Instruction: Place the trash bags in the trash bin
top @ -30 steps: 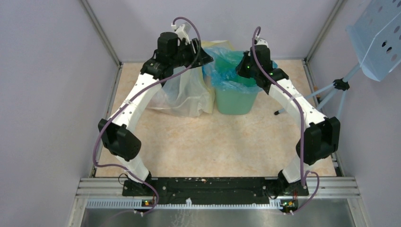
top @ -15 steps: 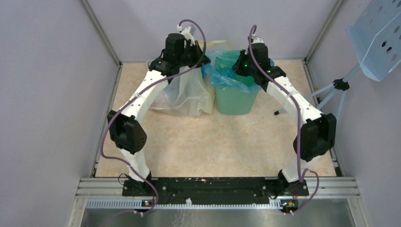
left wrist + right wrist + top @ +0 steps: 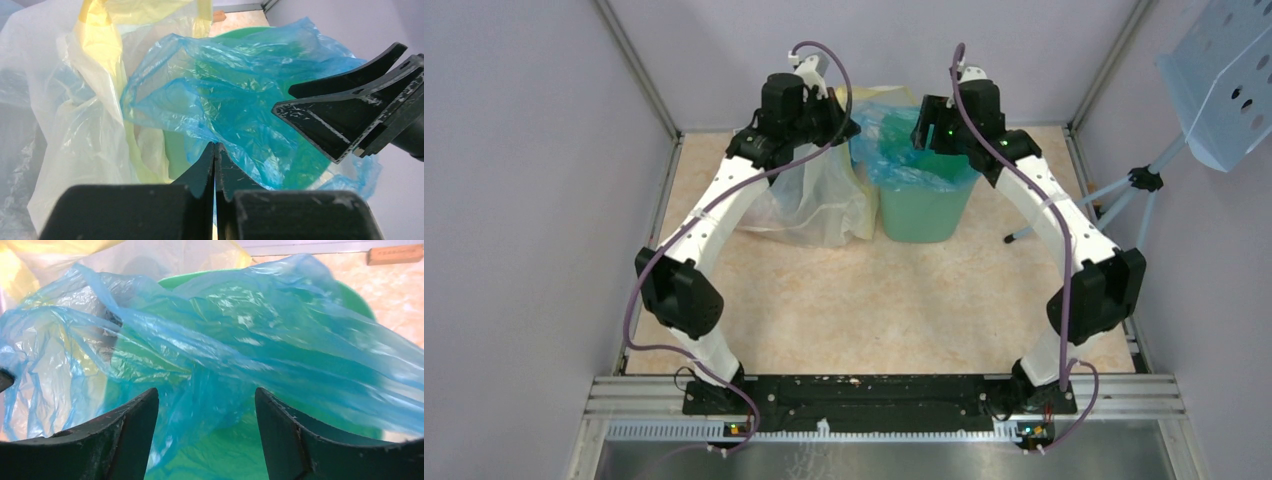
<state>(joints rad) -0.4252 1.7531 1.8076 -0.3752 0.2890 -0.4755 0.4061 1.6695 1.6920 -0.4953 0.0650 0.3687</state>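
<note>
Both arms arch over the counter (image 3: 874,300) to the green bin (image 3: 924,215) at its far end, left fingers (image 3: 206,172) pressed shut at the edge of the blue bag (image 3: 904,150) draped over its mouth, right fingers (image 3: 132,432) spread open just above that bag.

closed tool (image 3: 215,146), perhaps on blue bag (image 3: 235,95)

Big clear & yellowish sack (image 3: 809,195) sits crumpled on the tan table (image 3: 874,300), back left. Off to the right stands a tripod (image 3: 1141,180) w/ a light-blue plate full of holes (image 3: 1224,80) on top. Small brown block (image 3: 395,254) lies by the back wall (image 3: 904,40).
</note>
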